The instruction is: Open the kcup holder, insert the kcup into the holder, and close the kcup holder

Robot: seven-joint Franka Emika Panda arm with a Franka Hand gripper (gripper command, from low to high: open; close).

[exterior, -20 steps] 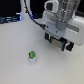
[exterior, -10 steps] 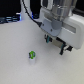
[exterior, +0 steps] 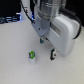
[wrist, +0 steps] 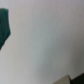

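On the white tabletop (exterior: 15, 50), your kcup (exterior: 32, 55) sits near the jaws (exterior: 47, 46), which hang apart, holding nothing.

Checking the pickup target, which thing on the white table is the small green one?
The kcup, a tiny green pod alone on the table, below the tool; nothing else is green.

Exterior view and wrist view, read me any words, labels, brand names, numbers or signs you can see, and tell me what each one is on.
No text can be read in either view.
Robot arm: no legible marking on its pale casing.
Green kcup: too small and blurred to show any label.
Dark clutter along the far edge: too blurred to read.
Wrist view: only a pale surface and blurred dark shapes, no lettering.
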